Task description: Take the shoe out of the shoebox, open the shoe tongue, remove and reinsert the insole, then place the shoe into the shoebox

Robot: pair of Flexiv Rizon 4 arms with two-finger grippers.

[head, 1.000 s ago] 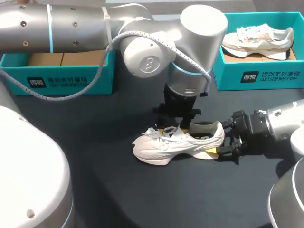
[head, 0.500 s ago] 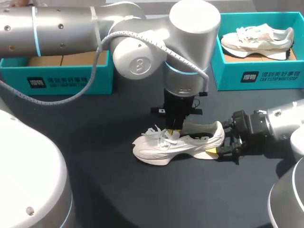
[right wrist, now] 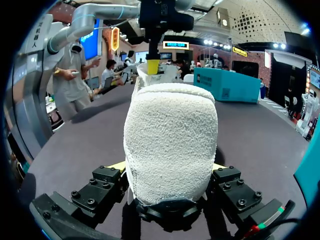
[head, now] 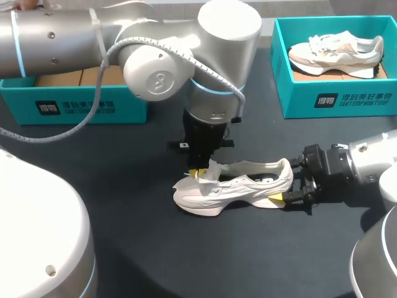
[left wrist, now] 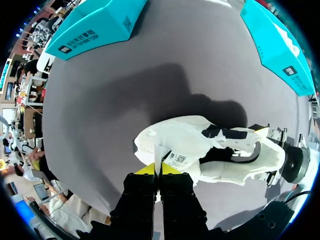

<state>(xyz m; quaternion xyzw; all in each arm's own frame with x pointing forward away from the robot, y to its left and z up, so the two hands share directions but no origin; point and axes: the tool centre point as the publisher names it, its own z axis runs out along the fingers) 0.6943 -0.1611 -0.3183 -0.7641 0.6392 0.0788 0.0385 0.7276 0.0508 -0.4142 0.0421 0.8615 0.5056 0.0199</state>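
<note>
A: Shoe point(head: 236, 186), place and look?
B: Mid-worktop point(head: 124, 242), upright on its sole; white, tongue point(head: 211, 169) pulled up. Left gripper point(head: 200, 174) pinches the tongue; right gripper point(head: 283, 198) clamps the heel point(right wrist: 170, 140).
A: Obscured?
B: Interior below the collar; laces indistinct.

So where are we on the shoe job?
Done: the shoe is out, on the table. In hand: the right pincer clamps the heel and the left pincer pinches the tongue, drawn up toward the toe. Left: insole out and back in (none lies outside the shoe), then shoe into the empty shoebox.
</note>
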